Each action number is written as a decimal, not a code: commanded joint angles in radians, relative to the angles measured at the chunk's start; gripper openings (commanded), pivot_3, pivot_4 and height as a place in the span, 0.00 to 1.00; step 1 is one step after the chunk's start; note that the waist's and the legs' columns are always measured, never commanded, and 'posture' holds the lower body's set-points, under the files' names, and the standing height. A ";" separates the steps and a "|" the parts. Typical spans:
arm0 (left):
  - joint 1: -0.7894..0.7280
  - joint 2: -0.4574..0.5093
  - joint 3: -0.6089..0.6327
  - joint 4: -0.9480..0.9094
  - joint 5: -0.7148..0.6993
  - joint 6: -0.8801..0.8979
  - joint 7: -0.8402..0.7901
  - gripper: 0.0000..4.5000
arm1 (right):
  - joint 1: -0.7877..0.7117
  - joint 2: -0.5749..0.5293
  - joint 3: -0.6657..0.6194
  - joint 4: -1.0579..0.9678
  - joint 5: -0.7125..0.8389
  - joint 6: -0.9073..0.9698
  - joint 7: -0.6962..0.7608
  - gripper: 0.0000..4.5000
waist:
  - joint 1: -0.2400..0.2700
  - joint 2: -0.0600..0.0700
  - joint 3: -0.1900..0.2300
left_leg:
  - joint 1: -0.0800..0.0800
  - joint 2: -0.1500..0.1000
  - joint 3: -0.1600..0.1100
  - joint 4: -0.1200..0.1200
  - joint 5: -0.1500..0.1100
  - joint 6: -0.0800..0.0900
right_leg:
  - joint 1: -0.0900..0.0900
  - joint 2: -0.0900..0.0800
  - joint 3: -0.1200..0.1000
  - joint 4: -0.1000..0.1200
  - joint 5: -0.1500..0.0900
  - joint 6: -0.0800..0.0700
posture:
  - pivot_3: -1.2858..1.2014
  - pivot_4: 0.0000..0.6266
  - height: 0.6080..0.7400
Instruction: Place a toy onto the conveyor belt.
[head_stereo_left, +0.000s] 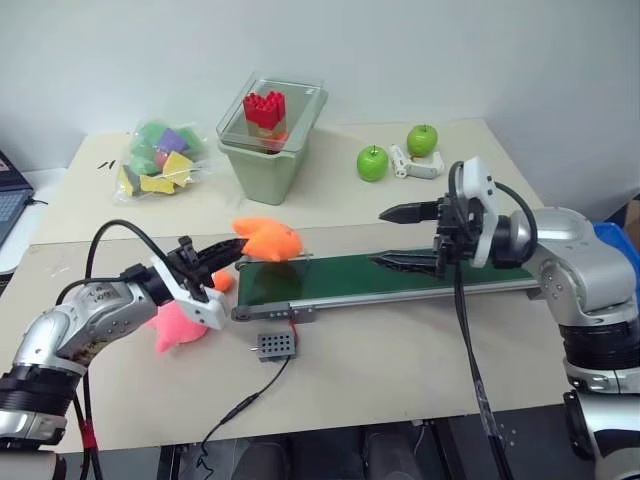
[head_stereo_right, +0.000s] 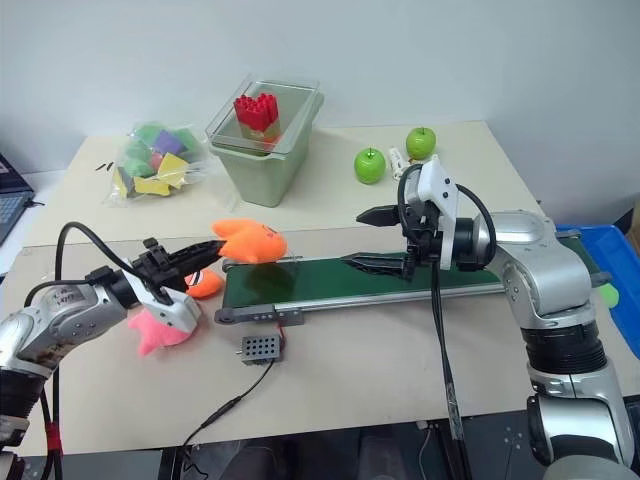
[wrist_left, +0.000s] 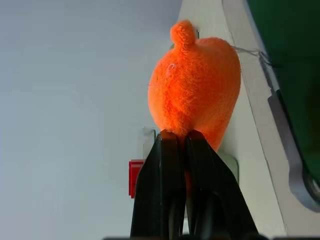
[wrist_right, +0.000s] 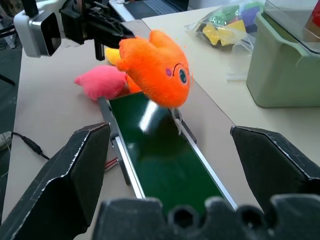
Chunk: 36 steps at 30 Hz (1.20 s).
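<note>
Above the left end of the conveyor belt (head_stereo_left: 400, 278), the toy (head_stereo_left: 268, 239) is hanging clear of the green surface, pinched at one edge by the left claw (head_stereo_left: 232, 249), whose fingers are pressing together on the plush. Its body is sticking out past the fingertips, toward the belt's middle. Over the belt's far stretch the right claw (head_stereo_left: 395, 238) is hovering with fingers spread wide, holding nothing, well apart from the toy. Behind the left claw, a pink plush (head_stereo_left: 178, 327) is lying on the tabletop (head_stereo_left: 400, 380) near its left edge.
</note>
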 joint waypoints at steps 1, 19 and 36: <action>0.005 -0.010 -0.005 0.028 0.056 -0.037 0.070 0.00 | -0.011 -0.013 -0.026 -0.030 0.016 0.000 0.003 1.00 | -0.001 0.000 0.000 | 0.000 0.000 0.000 0.000 0.000 0.000 | 0.000 0.000 0.000 0.000 0.000 0.000 | 0.52 0.24 1.00; -0.080 0.013 -0.115 0.184 0.123 -0.084 0.084 0.17 | -0.001 -0.033 -0.042 -0.044 0.022 0.008 -0.011 1.00 | -0.004 0.000 0.000 | 0.000 0.000 0.000 0.001 0.000 0.000 | 0.000 0.000 0.000 0.002 0.000 0.000 | 0.52 0.24 1.00; -0.030 0.027 -0.003 0.028 -0.914 0.737 -0.662 0.98 | 0.010 -0.047 -0.051 -0.012 0.003 -0.023 0.004 1.00 | -0.009 0.001 0.000 | 0.000 0.000 0.000 0.003 -0.001 0.001 | -0.001 0.000 -0.001 0.004 0.000 0.000 | 0.52 0.24 1.00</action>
